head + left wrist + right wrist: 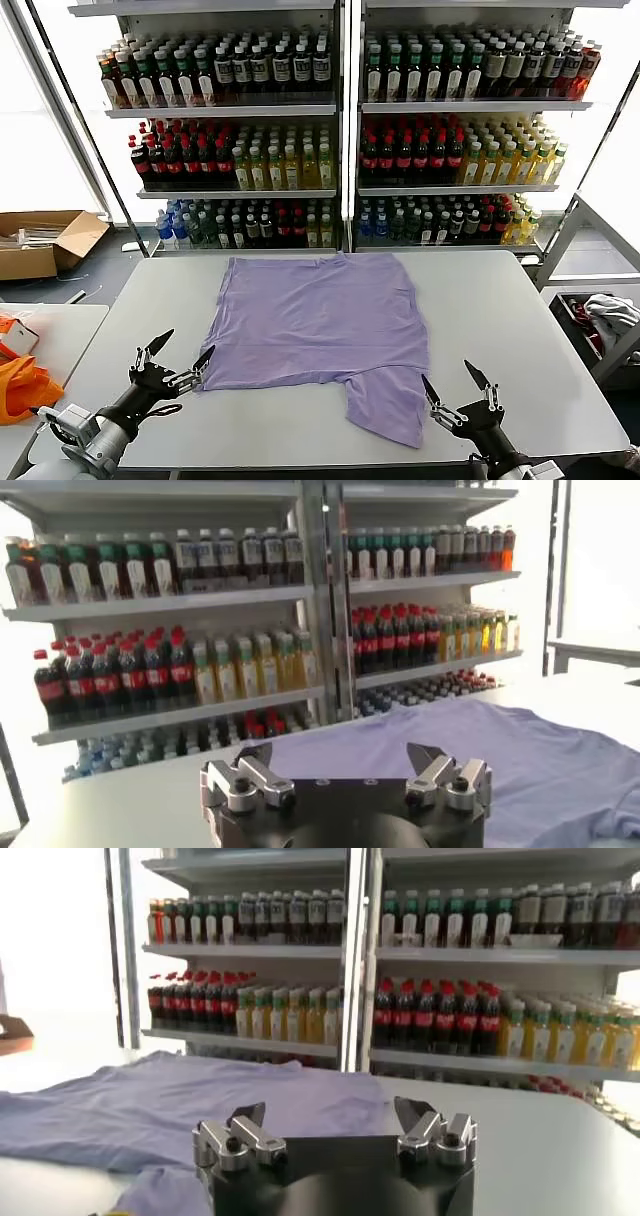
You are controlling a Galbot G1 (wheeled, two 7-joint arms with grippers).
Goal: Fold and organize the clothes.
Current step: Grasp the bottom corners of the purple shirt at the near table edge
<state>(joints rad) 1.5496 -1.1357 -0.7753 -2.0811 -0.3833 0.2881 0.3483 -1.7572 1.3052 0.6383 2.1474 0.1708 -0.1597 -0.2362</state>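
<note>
Lavender T-shirt (315, 320) lies spread in the centre of the frame on the grey surface (500, 330), back up, no print showing. One sleeve (390, 400) trails toward the lower right edge.

Left claw (178, 360) at lower left, prongs spread wide, empty, just beside the shirt's lower-left corner. Right claw (455, 385) at lower right, likewise spread and empty, just right of the trailing sleeve.

Risks, as I judge them: thin, soft cotton may bunch or slide on the smooth surface; a pinch could catch only one layer; uneven pulls would skew the fold.

Fabric matte, lightly creased, hem wavy. Surface flat, pale, rounded corners.
</note>
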